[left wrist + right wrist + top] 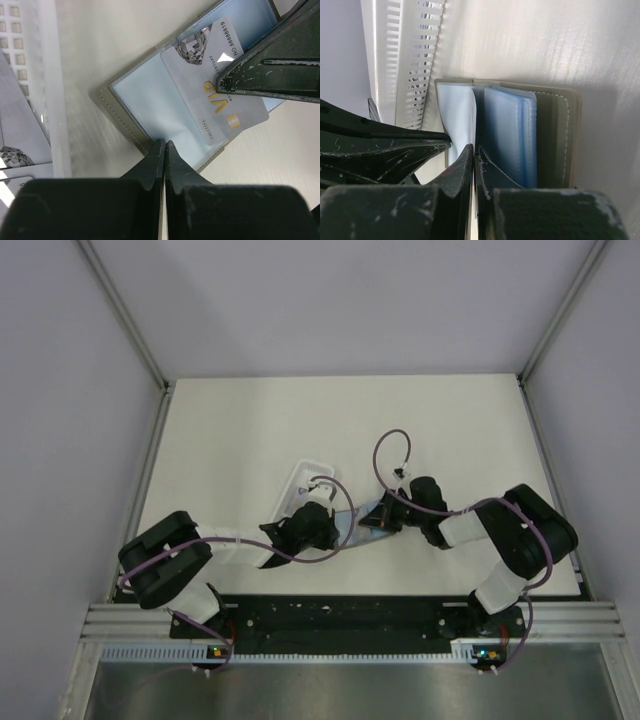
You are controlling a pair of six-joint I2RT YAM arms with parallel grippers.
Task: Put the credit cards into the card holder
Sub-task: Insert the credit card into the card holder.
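Observation:
The card holder (347, 524) lies open on the table between my two grippers, its pale blue pockets (137, 95) facing up. A silvery credit card (216, 107) printed VIP lies slanted on the right pocket, one corner under the clear sleeve. My right gripper (223, 82) is shut, and its tips pinch a thin upright sheet at the holder's leaf. My left gripper (164, 143) is also shut, its tips on the holder's near edge. In the right wrist view my right gripper (474, 148) points at the holder's blue leaves (512, 135), with my left gripper (440, 145) just to its left.
A long white slotted tray (303, 478) stands just beyond the left gripper, right beside the holder. More silvery cards (15, 145) lie in it. The tray's rim (410, 60) runs close along the holder's left end. Grey walls enclose the table.

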